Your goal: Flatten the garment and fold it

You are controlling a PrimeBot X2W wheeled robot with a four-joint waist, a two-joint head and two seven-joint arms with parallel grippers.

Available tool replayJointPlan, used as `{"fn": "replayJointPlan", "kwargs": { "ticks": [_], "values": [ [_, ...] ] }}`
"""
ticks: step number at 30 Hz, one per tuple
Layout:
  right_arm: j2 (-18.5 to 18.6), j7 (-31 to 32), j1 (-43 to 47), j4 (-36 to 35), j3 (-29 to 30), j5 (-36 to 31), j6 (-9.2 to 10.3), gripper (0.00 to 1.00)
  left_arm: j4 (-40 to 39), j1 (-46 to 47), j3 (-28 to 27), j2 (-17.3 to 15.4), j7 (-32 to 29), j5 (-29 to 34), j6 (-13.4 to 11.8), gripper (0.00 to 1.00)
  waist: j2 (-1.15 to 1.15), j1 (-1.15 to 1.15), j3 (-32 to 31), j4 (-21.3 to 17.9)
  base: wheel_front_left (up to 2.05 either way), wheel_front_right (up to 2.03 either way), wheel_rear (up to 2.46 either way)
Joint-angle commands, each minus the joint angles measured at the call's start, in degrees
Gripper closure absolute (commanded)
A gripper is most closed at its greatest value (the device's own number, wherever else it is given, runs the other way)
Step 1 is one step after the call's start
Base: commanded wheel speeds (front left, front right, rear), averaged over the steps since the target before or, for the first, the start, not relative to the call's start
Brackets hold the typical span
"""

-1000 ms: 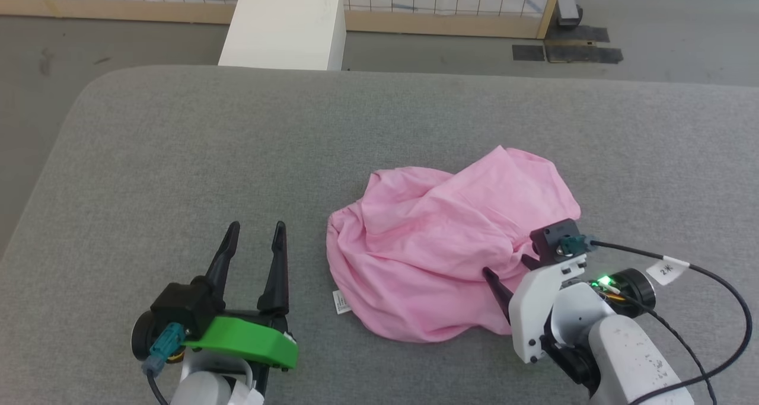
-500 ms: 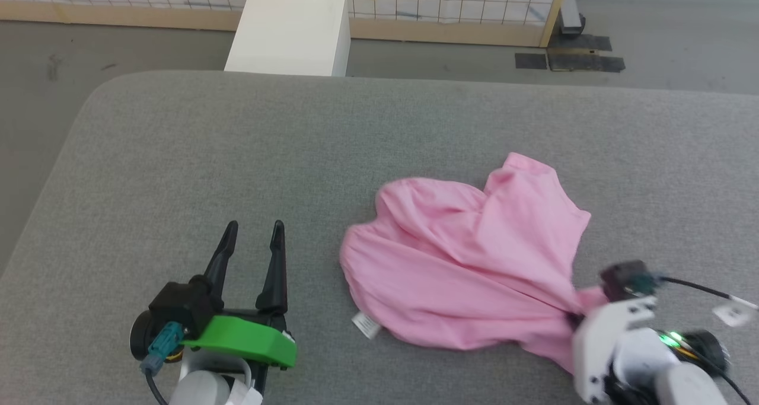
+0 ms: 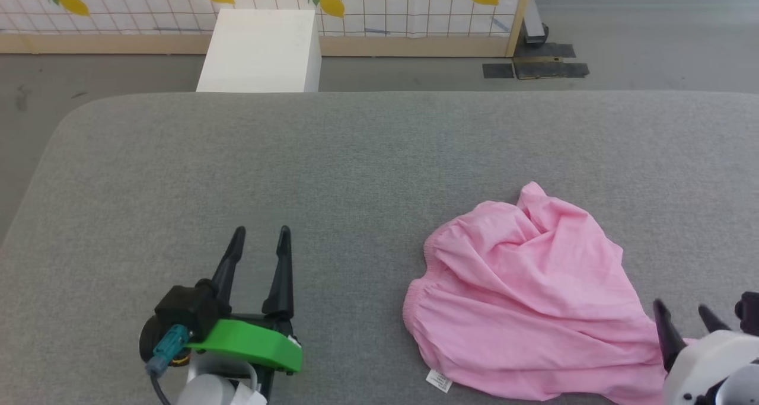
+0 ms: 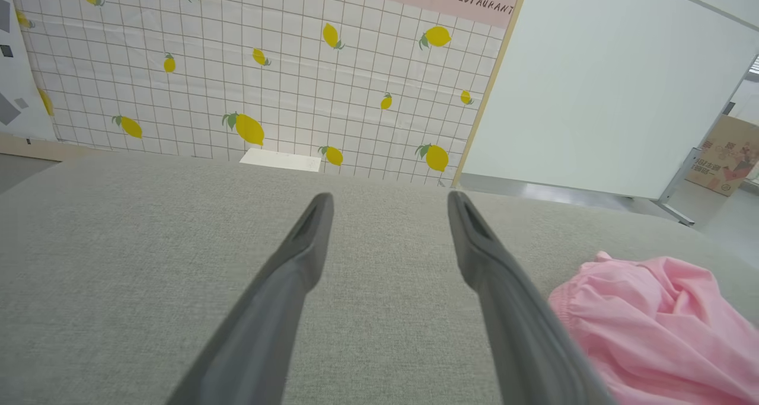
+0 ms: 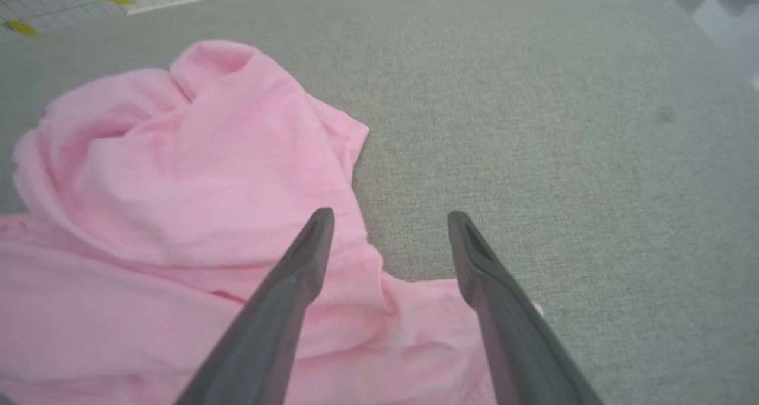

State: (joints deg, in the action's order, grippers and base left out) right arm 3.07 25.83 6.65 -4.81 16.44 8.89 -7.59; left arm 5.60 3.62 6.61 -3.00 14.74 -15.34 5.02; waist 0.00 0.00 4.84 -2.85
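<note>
Garment crumpled on grey surface, right of centre in head view, toward near edge. Gathered waistband along left side of heap, on the side toward left gripper. White label at near left corner, lying flat on surface. Far part bunched into a raised fold; near part spread flatter, with creases running toward near right corner. Left gripper at lower left, well apart from garment, released: fingers spread, nothing between, pointing away from robot over bare surface. In left wrist view, garment off to lower right, past the right-hand finger. Right gripper at lower right edge of head view, likewise released: fingers spread, tips at near right corner of garment. In right wrist view, pink fabric beneath and between the spread fingers, not pinched; contact between fingers and fabric not determinable. To the right of that corner, bare surface. Beyond far edge of surface: white box on floor, in front of lemon-print screen.
</note>
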Motion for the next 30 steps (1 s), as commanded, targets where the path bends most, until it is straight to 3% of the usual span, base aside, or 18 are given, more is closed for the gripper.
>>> {"fn": "replayJointPlan", "kwargs": {
  "ticks": [1, 5, 9, 17, 24, 29, 30],
  "values": [
    [-0.2, -3.5, -1.1, -0.5, -1.2, 0.3, 0.10, 0.00, 0.6, 1.0, 1.0, 0.1, 0.3, -0.6, 0.4, 0.00, 0.00, 0.00, 0.0, -0.8, 0.00, 0.00, 0.00],
    [-0.2, -10.7, -1.9, -0.2, -4.5, 0.2, 0.10, 0.00, 3.9, 4.8, 6.4, 0.1, 0.0, -2.5, 0.8, 0.00, 0.00, 0.00, 0.7, -2.0, 0.00, 0.00, 0.00],
    [-0.2, -14.4, -2.9, 0.7, -6.5, 0.7, 0.10, 0.00, 9.1, 11.1, 13.2, 0.1, -4.3, -6.6, 0.1, 0.00, 0.00, 0.00, 1.8, -3.2, 0.00, 0.00, 0.00],
    [-0.2, -16.2, -5.0, 1.4, -9.0, 1.2, 0.10, 0.00, 22.0, 23.8, 25.0, 0.1, -19.6, -14.5, -4.4, 0.00, 0.00, 0.00, 4.5, -6.5, 0.00, 0.00, 0.00],
    [-0.2, -16.8, -5.9, 1.5, -10.3, 1.9, 0.10, 0.00, 32.1, 31.6, 31.3, 0.1, -33.1, -16.2, -9.9, 0.00, 0.00, 0.00, 6.5, -9.0, 0.00, 0.00, 0.00],
    [-0.2, -17.3, -6.2, 1.7, -10.9, 2.5, 0.10, 0.00, 35.1, 34.2, 34.2, 0.1, -40.0, -19.1, -9.2, 0.00, 0.00, 0.00, 7.2, -9.6, 0.00, 0.00, 0.00],
    [-0.2, -17.4, -6.3, 1.8, -11.0, 2.7, 0.10, 0.00, 35.3, 34.6, 34.8, 0.1, -40.8, -19.5, -8.8, 0.40, 0.00, 0.00, 7.4, -9.6, 0.00, 0.00, 0.00]
  ]
}}
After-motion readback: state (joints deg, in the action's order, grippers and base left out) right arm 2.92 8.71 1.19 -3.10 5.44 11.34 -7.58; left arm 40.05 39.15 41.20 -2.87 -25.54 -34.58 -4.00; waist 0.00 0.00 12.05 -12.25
